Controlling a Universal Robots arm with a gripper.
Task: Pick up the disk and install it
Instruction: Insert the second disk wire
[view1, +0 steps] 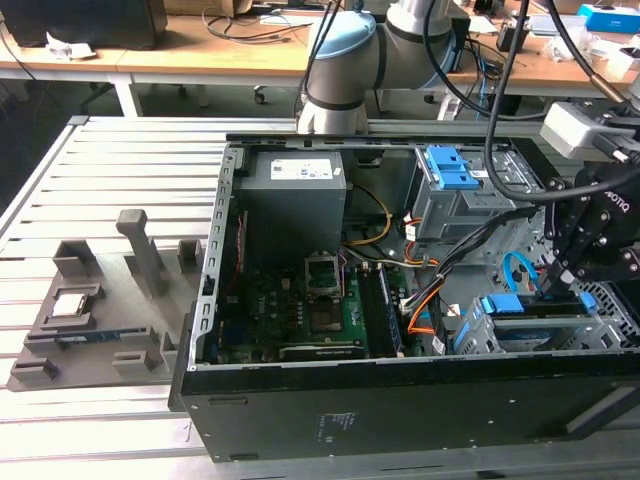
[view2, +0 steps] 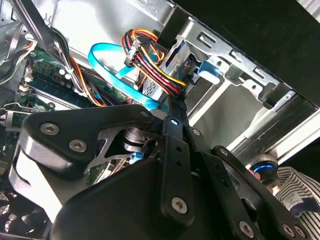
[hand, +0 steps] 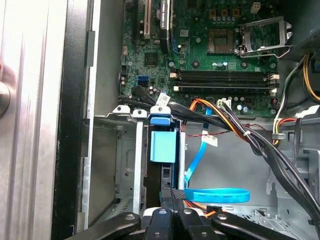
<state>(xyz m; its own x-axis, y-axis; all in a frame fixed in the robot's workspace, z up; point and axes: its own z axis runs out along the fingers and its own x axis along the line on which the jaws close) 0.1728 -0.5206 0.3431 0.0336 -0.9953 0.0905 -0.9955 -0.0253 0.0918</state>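
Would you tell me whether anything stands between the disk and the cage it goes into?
Nothing visible does. The disk seems to sit already in the cage, with the gripper on its upper edge. A blue cable loops beside the gripper, not beneath it.

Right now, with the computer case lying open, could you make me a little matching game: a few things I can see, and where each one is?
Things:
1. gripper
2. disk
3. grey fixture
4. power supply box

Places:
A. on the slatted table, outside the case, at the exterior view's left
B. standing on edge in the drive cage
C. in the case's far corner
D. directly above the disk, at the exterior view's right

Pairs: 1-D, 2-B, 3-A, 4-C
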